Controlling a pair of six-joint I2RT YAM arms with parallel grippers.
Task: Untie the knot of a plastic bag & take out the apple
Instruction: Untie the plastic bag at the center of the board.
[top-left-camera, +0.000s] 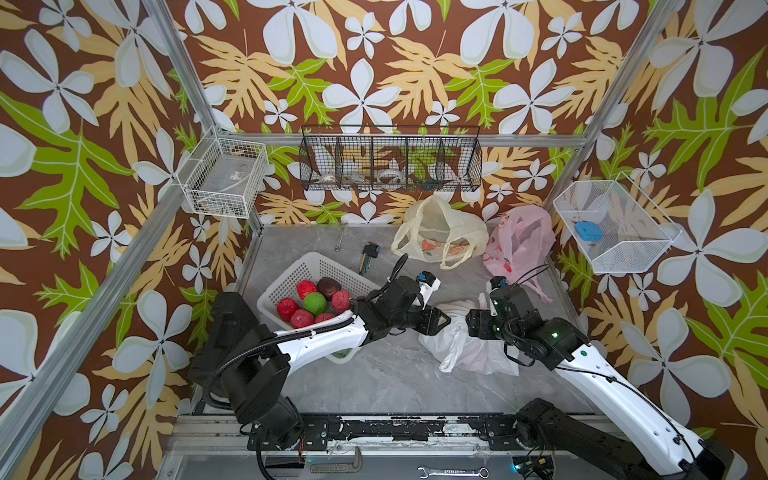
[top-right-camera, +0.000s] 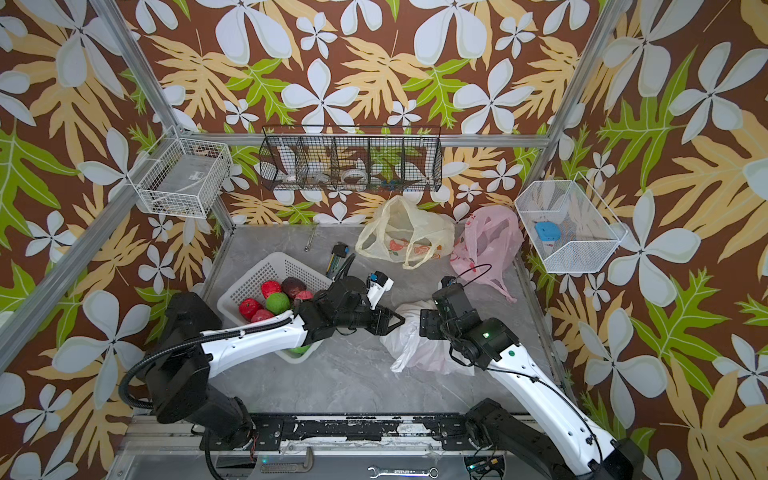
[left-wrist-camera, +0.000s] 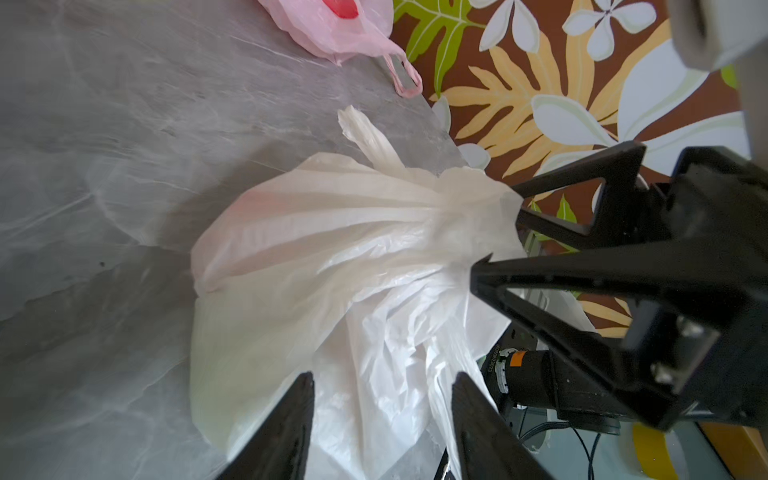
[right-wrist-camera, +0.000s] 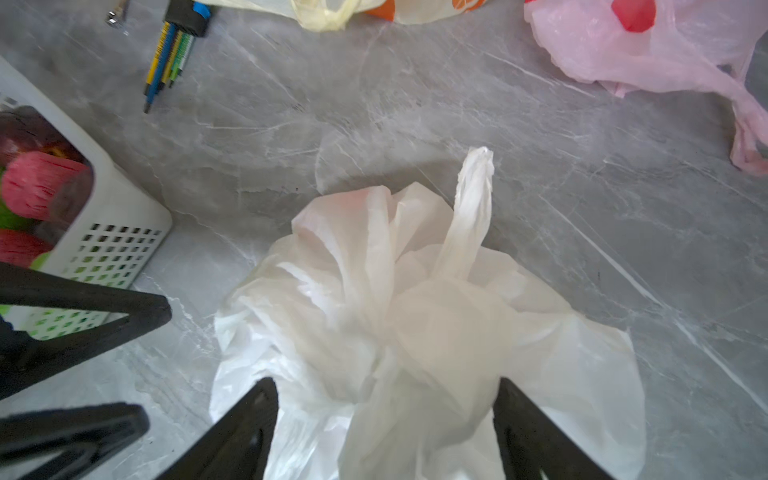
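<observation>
Plastic bag (top-left-camera: 461, 345) is lying on the table (top-left-camera: 374, 374) between your arms, probably soft and slippery. Your right gripper (right-wrist-camera: 386, 395) is straddling its knot (right-wrist-camera: 440, 328), jaws apart, left gripper (top-left-camera: 444, 321) hovering released; try pinching the tail (right-wrist-camera: 473, 208).

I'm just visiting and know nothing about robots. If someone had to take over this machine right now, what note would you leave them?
Left claw: open, empty, just beside the white bag.
Right claw: open, straddling the bag's knot; no firm pinch visible.
Things: the white bag lies on the table between the two arms. The apple is not visible, only a faint pink tint through the plastic.
Done: claws positioned at the bag.
Left: knot still tied; untie it, then take the apple out.
</observation>
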